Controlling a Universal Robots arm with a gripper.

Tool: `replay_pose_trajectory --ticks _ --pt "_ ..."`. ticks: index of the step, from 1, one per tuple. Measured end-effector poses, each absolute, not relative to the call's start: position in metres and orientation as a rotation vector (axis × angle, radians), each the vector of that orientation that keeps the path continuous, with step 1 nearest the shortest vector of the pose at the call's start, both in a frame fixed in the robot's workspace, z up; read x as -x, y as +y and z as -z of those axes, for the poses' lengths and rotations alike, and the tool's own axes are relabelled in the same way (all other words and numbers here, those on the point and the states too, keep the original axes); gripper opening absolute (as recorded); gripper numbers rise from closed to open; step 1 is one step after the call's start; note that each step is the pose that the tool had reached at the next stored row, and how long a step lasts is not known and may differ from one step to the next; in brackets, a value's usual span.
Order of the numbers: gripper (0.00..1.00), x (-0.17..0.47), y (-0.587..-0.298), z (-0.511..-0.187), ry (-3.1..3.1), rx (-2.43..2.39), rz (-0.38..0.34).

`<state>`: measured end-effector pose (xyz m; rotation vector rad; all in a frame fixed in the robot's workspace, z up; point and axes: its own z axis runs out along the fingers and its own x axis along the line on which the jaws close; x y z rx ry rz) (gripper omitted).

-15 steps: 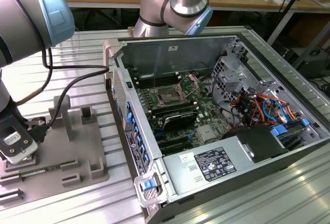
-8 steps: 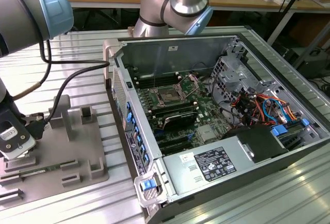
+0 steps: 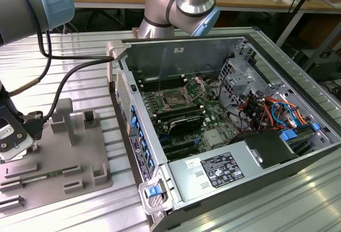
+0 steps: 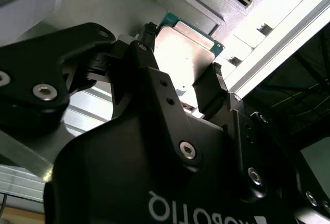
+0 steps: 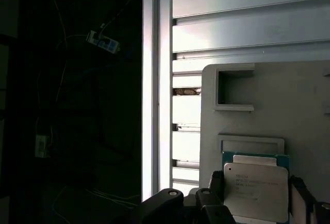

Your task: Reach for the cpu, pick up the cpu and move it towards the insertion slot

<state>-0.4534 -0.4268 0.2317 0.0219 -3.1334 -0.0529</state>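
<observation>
robot arm's gripper (image 4: pixel 180 56) hangs over the grey tray (image 3: pixel 80 162) at the lower left of the exterior view. in both wrist views the cpu (image 5: pixel 256 188) lies squarely within the gripper's span, just beside the raised rim of a tray recess. the reach looks complete. whether the gripper has closed on the cpu cannot be told, and nothing shows it lifted clear. the carry is judged not yet done: the insertion slot (image 3: pixel 174 97) sits well apart, mid-frame in the exterior view, inside the open computer case (image 3: pixel 277 152). count: one cpu, one insertion slot, one grey tray, one computer case, one gripper.
</observation>
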Motion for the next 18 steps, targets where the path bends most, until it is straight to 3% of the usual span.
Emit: replay_pose_trajectory --ticks 18 --pt "0.55 0.453 -0.427 -0.247 -3.133 -0.022 0.057"
